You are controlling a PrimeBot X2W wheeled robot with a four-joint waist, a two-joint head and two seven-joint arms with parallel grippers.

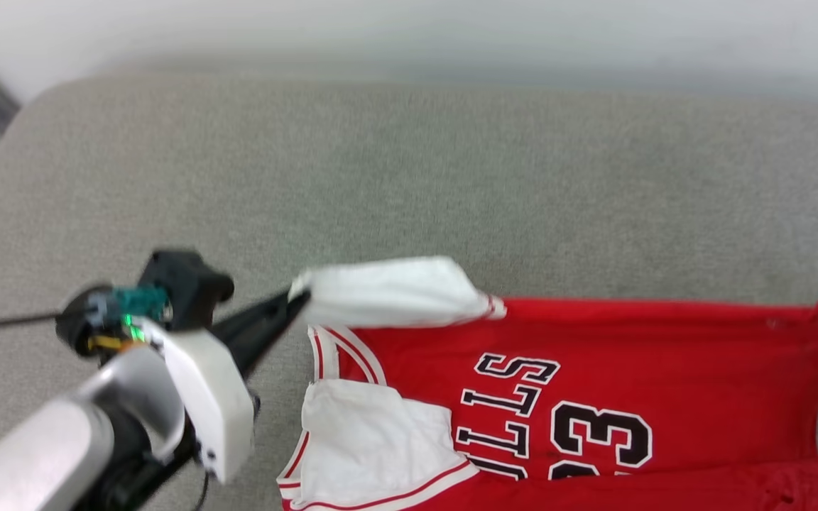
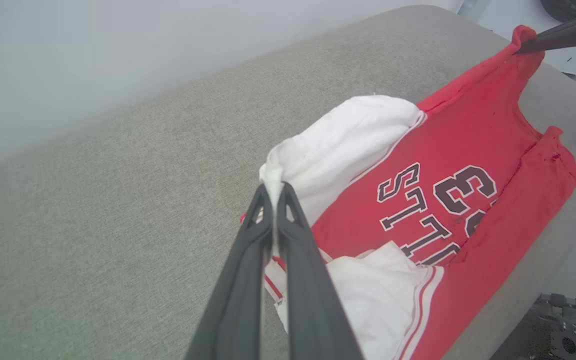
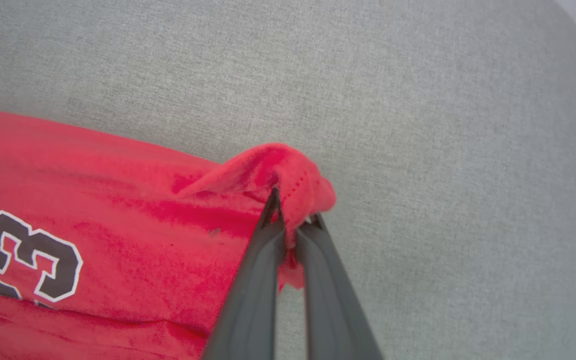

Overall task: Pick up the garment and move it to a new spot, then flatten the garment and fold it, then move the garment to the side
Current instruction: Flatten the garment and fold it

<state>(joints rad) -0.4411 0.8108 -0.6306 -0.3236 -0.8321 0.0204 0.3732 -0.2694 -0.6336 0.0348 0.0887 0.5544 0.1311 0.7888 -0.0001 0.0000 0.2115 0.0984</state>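
1. The garment (image 1: 664, 355), a red jersey with white short sleeves, lies on the grey cushion (image 1: 409, 177). Its black lettering (image 1: 515, 397) faces up. It occupies the near right part of the head view, neck end toward the robot's left and hem toward its right.
2. The left gripper (image 2: 273, 187) has its two dark fingers pressed together on the edge of the far white sleeve (image 2: 348, 140). The sleeve stands raised off the cushion as a hollow pouch.
3. The right gripper (image 3: 294, 209) is clamped on the far hem corner (image 3: 288, 165), where red cloth bunches into a small peak around the fingertips.
4. Handling, as judged: the cloth is soft and light, with no stiffness of its own. It will likely sag between the two holds and crease wherever it is unsupported. The weave looks smooth, so a thin pinch may slide out if pulled hard.
5. Where to hold, as judged: the sleeve and hem corner lie along the same far edge, so these two holds suit stretching that edge taut. The sleeve edge is the weaker of the two — it gives before the body follows — and a hold nearer the shoulder seam would carry the body more directly.
6. The near sleeve (image 1: 373, 440) lies rumpled over the chest, and a strip of red along the near edge is doubled over. Both look to be part of a fold already made.
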